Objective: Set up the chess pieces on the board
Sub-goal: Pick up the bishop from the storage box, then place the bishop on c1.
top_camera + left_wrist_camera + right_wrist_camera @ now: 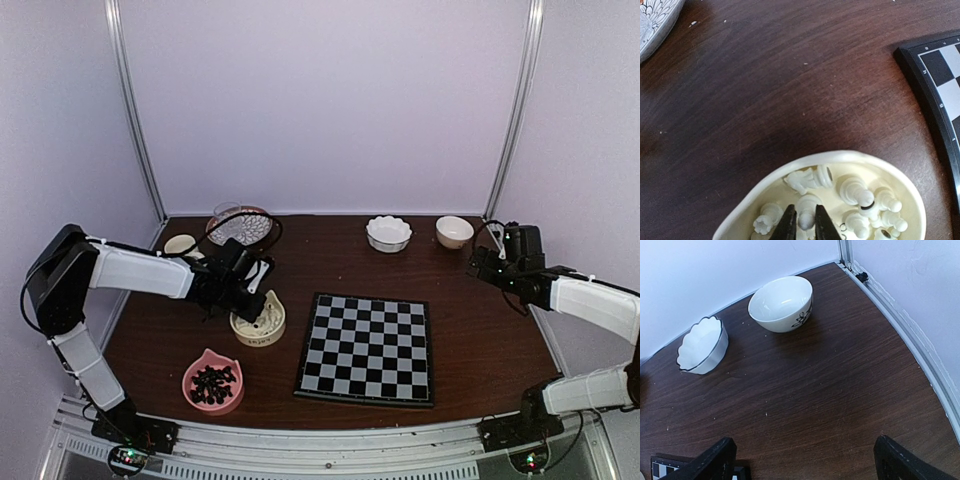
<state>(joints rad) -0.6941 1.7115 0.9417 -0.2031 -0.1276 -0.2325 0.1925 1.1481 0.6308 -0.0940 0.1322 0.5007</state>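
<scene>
Dark wood table (330, 270): the board (367, 347) lies bare by its near edge, the cream bowl (840, 153) of chess pieces (855, 190) just to its left. My right hand (805, 460) hangs apart. My left hand (805, 214) pinches one piece (806, 205) among jumbled neighbours, which could snag it and make it slip.

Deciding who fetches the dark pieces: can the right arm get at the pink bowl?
Probably not. The right hand hovers at the far right; the pink bowl sits at the near left, across the whole board, by the left arm's base.
</scene>
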